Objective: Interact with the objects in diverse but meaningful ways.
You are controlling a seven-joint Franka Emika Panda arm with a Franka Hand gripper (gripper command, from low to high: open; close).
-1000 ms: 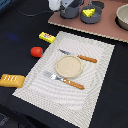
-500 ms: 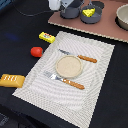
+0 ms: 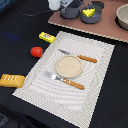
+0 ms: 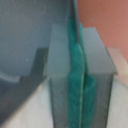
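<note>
My gripper is at the back of the exterior view, just to the exterior view's left of the blue-grey pot on the pink board. In the wrist view my gripper is shut, its green pads pressed together with nothing seen between them, and the pot's blue-grey wall is beside it. The yellow cheese wedge lies in a dark bowl. The yellow red-marked packet, the red tomato and the orange-brown bread loaf lie on the dark table.
A striped placemat holds a tan plate, a knife and a fork with orange handles. A grey bowl stands at the back on the exterior view's right.
</note>
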